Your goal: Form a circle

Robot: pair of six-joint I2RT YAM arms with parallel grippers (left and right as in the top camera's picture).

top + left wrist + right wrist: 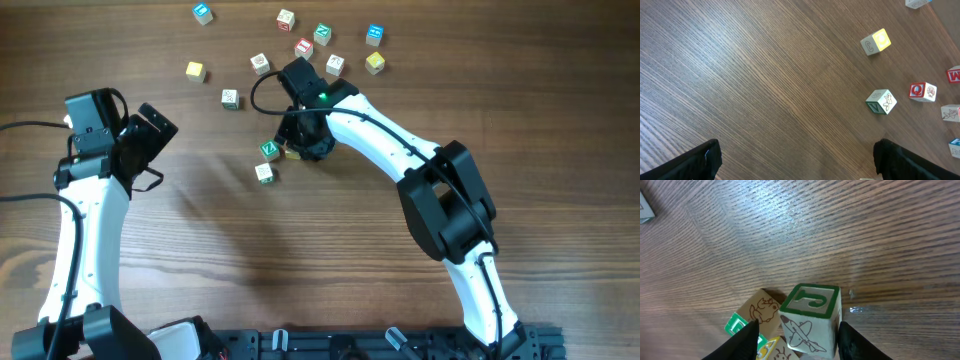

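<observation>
The circle's cubes bunch at mid-table: a green-faced cube (269, 150), a cream one (264, 172) just below it, and others hidden under my right gripper (300, 140). In the right wrist view a white cube with a green top and a plane drawing (810, 315) stands between the fingers of that gripper (799, 335). The jaws are open, with a gap on the left side. A tan bird cube (762, 309) and a yellow-edged cube (775, 350) touch it on the left. My left gripper (150, 130) hangs wide open over bare wood (797, 155), well to the left.
Loose letter cubes lie scattered at the back: blue (203, 13), yellow (195, 71), red (304, 47), green (323, 34) and several more. The left wrist view shows a green-and-white cube (881, 101), a yellow one (875, 41) and a red one (923, 91).
</observation>
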